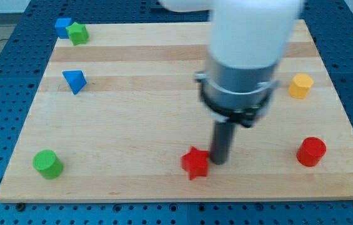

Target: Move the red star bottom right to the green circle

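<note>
On the counter, going from the view's left: a green circle near the bottom-left corner; a blue cube touching a green block at the top left; a blue triangle below them. The red star lies bottom centre, well apart from the green circle. My tip sits just right of the star, touching or nearly so. There are no fingers, only the rod. Farther right: a yellow block and a red cylinder.

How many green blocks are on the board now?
2. One green circle sits at the view's bottom left; one green block touches the blue cube at the view's top left. The arm may hide others.
</note>
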Available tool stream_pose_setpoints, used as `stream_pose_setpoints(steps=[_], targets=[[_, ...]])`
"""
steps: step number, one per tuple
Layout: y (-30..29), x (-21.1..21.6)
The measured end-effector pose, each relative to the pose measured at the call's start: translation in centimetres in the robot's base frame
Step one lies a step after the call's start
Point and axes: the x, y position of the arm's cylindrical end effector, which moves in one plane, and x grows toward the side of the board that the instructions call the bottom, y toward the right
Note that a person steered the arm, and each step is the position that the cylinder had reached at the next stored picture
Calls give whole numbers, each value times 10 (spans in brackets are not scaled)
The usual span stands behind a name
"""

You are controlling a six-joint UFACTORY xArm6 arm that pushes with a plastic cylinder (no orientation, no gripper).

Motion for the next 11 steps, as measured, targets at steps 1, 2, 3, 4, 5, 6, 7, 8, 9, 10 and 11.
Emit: stream_pose_setpoints(steps=[1,2,3,4,5,6,7,8,9,10,11], targets=[[-13,2],[25,9],[19,17],[-52,17],[-128,17],[-154,17],[-98,20],[-85,55],[-91,57],[-152,57],[-199,57]])
